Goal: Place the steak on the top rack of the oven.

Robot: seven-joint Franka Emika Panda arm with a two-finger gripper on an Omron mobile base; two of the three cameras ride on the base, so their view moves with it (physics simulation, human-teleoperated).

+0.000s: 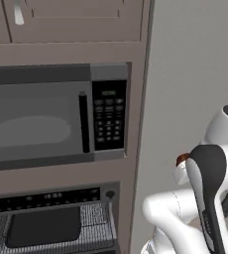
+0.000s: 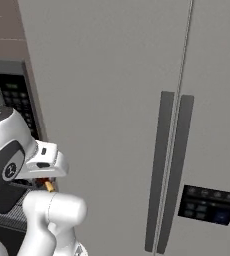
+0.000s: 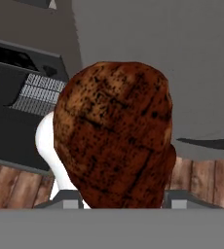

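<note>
1. Hand view showed the steak (image 3: 115,133) filling the centre of the frame, standing up between the gripper (image 3: 119,197) finger bases at the bottom edge; the gripper was closed on it, holding it.
2. At the upper left of that frame lay the oven (image 3: 16,82), its door apparently open, with a patch of the top rack (image 3: 38,90) showing as pale wire grid beside a dark tray.
3. Left base view put the oven (image 1: 51,218) at the lower left, under the microwave (image 1: 56,116); the top rack (image 1: 97,218) grid showed to the right of the dark tray (image 1: 44,225). A sliver of the steak (image 1: 182,158) peeked out at the right, beside the white arm, well apart from the oven.
4. Right base view showed the fridge (image 2: 137,125) across most of the frame.
5. Judgement: the carry was under way, with the steak still clear of the cavity.
6. To do it well, I would swing left and low toward the bare grid, keep the grip firm, enter level under the control strip (image 1: 46,199), and release only once the meat rests on the wires.
</note>
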